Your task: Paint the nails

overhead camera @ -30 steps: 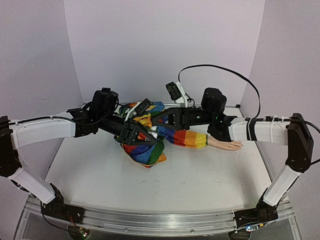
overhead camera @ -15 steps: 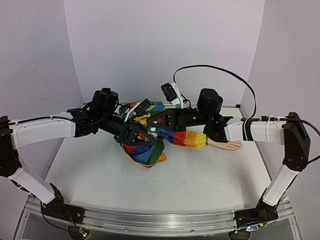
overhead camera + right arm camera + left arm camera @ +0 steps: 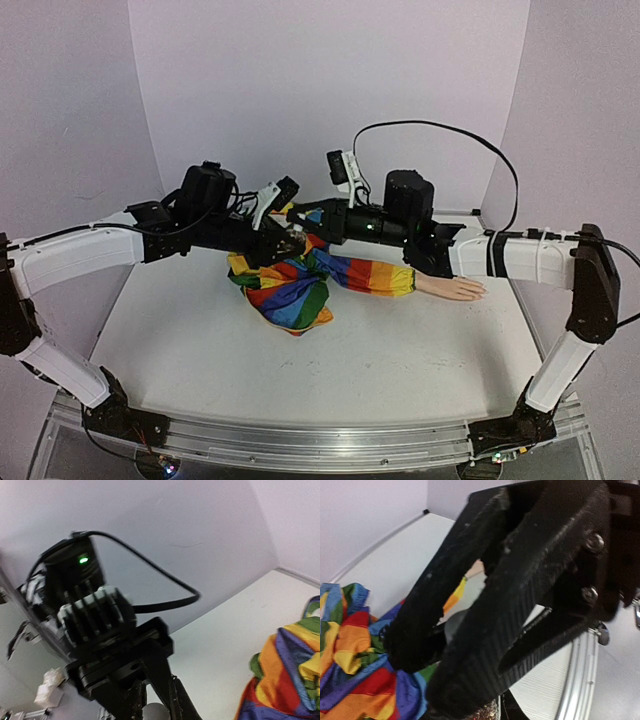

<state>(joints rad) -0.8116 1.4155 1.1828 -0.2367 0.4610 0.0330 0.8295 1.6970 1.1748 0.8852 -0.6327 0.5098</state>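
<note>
The pale mannequin hand (image 3: 452, 288) lies on the table at the end of a rainbow-striped sleeve (image 3: 300, 283), its tiny nails (image 3: 479, 292) pointing right. Both arms meet above the sleeve's bunched left end, far from the nails. My left gripper (image 3: 290, 240) (image 3: 440, 680) is shut on a small bottle with a glittery patch (image 3: 495, 711). My right gripper (image 3: 300, 214) (image 3: 157, 706) faces it from the right, its fingers (image 3: 181, 700) still open around the bottle's whitish round top (image 3: 157, 714). In the top view the bottle is hidden between the two grippers.
Pale walls enclose the white table (image 3: 400, 350) at the back and on both sides. A black cable (image 3: 450, 135) loops above the right arm. The sleeve's cloth (image 3: 350, 650) lies bunched directly under the two grippers.
Both grippers have lifted off the sleeve and come together above it. The right jaws are still open. The sleeve's left end lies as before.
</note>
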